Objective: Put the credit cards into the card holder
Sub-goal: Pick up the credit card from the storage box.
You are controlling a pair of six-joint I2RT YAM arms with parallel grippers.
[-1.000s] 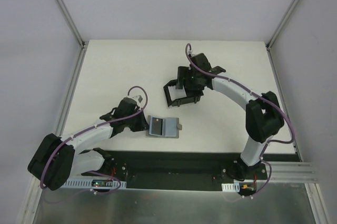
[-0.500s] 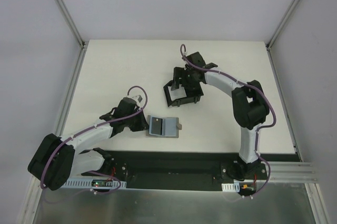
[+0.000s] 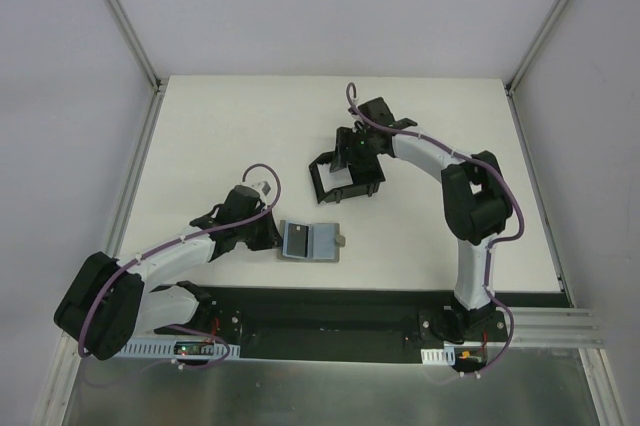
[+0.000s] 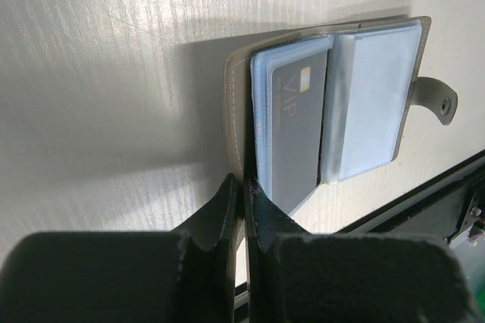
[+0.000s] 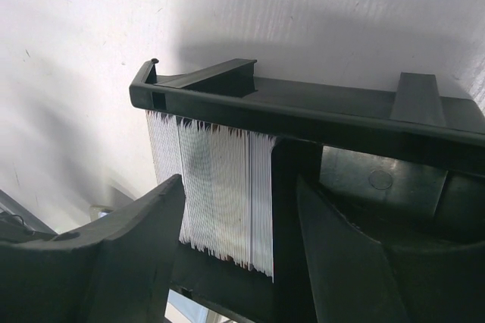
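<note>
- Credit card, a dark blue-grey plastic rectangle (image 4: 292, 133), sits tucked in the left clear sleeve of the open grey fabric wallet (image 3: 325, 243), at 7 o'clock from the black plastic open-topped card holder (image 5: 318, 114).
- Left gripper (image 4: 242, 202): fingers pressed together, apparently pinching the wallet's cover edge.
- Right gripper (image 5: 239, 194): fingers apart, straddling a white ribbed stack (image 5: 220, 164) in the holder.
- Risk: squeezing there could shove or tip the light holder.
- Risk: the thin pinch may slip, letting the wallet drag once the card is pulled.
</note>
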